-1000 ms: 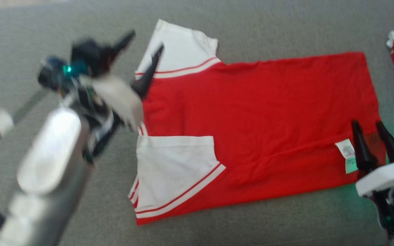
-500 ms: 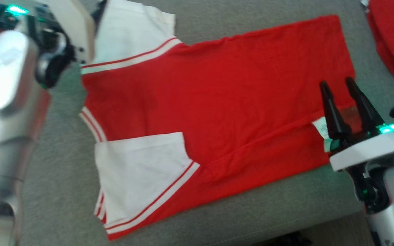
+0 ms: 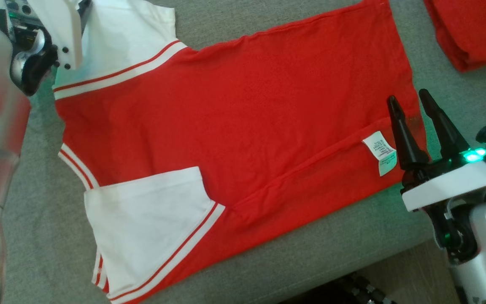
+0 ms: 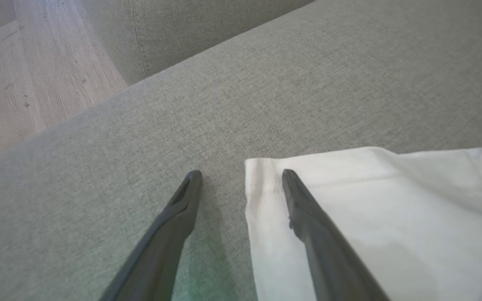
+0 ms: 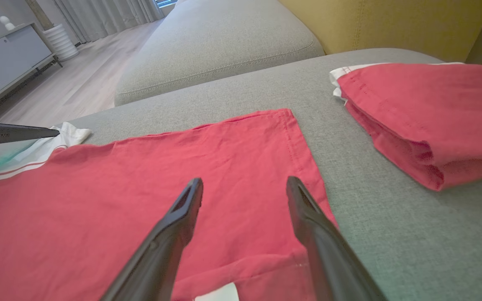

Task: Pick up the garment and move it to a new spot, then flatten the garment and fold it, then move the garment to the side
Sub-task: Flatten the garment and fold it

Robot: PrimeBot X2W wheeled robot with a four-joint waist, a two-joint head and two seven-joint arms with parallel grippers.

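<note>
Both are open: the left end effector (image 4: 241, 175) straddles the edge of the white sleeve (image 4: 370, 217), and the right end effector (image 3: 411, 101) hovers over the shirt (image 3: 234, 118) at its hem. The shirt lies flat by the front edge of the sofa (image 3: 310, 261), with a folded red pile (image 3: 471, 29) toward the sofa's far-right corner.

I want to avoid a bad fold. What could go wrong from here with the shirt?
The left gripper is open across the edge of the white sleeve, one finger over bare sofa; closing may catch only a corner, so the fold skews.
The shirt lies near the sofa's front edge; a pull by the open right gripper might drag it off.
</note>
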